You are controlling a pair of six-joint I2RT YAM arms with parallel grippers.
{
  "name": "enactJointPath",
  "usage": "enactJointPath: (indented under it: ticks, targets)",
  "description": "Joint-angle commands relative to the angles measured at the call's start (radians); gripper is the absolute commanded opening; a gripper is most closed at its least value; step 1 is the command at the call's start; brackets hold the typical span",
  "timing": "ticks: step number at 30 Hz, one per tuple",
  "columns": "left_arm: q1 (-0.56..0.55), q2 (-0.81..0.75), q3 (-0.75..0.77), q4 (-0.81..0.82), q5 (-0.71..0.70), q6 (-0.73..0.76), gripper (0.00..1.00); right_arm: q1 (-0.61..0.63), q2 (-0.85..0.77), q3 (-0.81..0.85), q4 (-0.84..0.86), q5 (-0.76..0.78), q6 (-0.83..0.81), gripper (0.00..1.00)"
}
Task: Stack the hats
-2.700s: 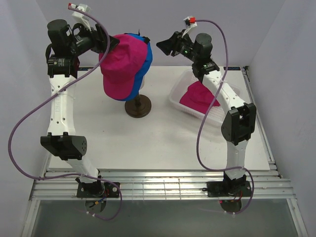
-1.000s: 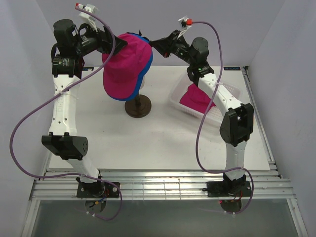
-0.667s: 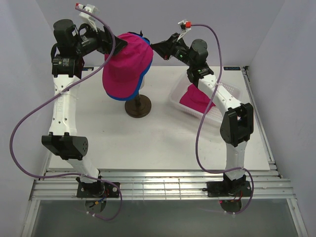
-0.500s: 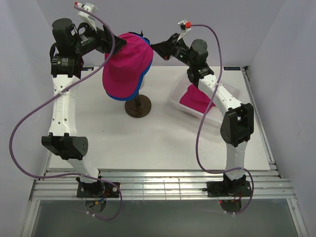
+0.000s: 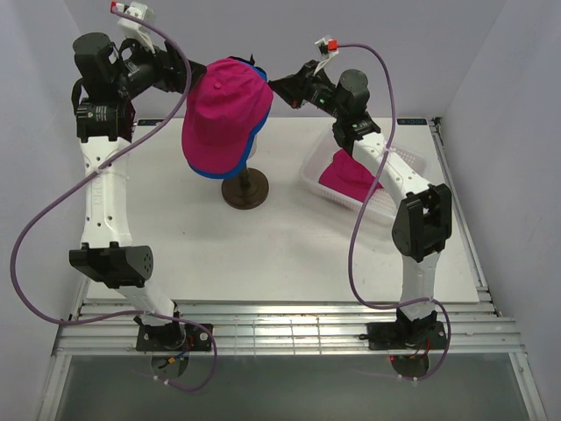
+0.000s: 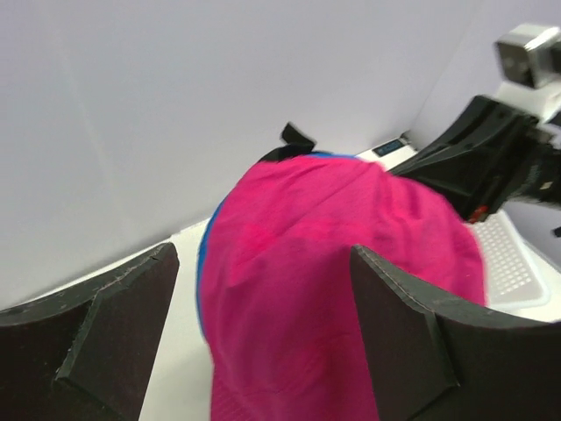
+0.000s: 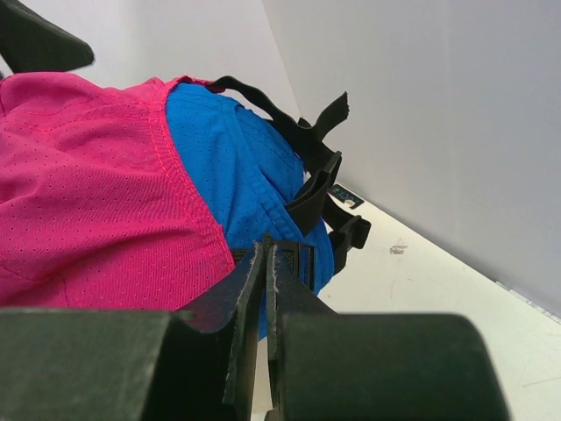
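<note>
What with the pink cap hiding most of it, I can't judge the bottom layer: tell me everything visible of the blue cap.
The blue cap is bright blue, plain fabric, with a black adjuster strap sticking up at its back. It sits under the pink cap, which covers most of it; only its rear and lower rim show. The right gripper, jaws nearly closed, meets its rear edge.

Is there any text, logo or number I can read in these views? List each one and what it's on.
None of the views shows readable text.
The left arm's sticker has pale marks that are too small to read.
The small dark plate on the table by the back wall is too small to read.
No print is visible on the pink cap or the blue cap.
</note>
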Motion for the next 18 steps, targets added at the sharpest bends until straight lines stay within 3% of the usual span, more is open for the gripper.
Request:
enactJointPath:
  ticks: [1,2,4,5,6,10,11,18]
  targets:
    - [0.015,-0.042,-0.054,-0.006,-0.061,0.025,0.89,-0.006,-0.028,0.007,-0.079,0.003,-0.045,0.08]
    - [0.016,-0.042,-0.062,-0.003,-0.069,0.025,0.87,-0.006,-0.029,0.01,-0.086,0.004,-0.049,0.08]
    - [0.024,-0.044,-0.072,0.002,-0.075,0.02,0.84,-0.006,-0.034,0.008,-0.096,0.008,-0.054,0.27]
    - [0.027,-0.045,-0.071,0.002,-0.073,0.019,0.84,-0.006,-0.044,0.008,-0.11,0.015,-0.065,0.38]
    - [0.029,-0.045,-0.069,0.002,-0.069,0.019,0.84,-0.008,-0.051,0.005,-0.115,0.018,-0.071,0.57]
    - [0.029,-0.048,-0.043,0.002,-0.066,0.023,0.87,-0.034,-0.098,-0.004,-0.138,0.046,-0.085,0.96]
    - [0.027,-0.05,-0.036,-0.001,-0.066,0.025,0.87,-0.041,-0.109,-0.007,-0.148,0.066,-0.082,0.9]
    - [0.029,-0.053,-0.042,-0.002,-0.041,0.017,0.88,-0.172,-0.259,-0.117,-0.205,0.185,-0.048,0.89]
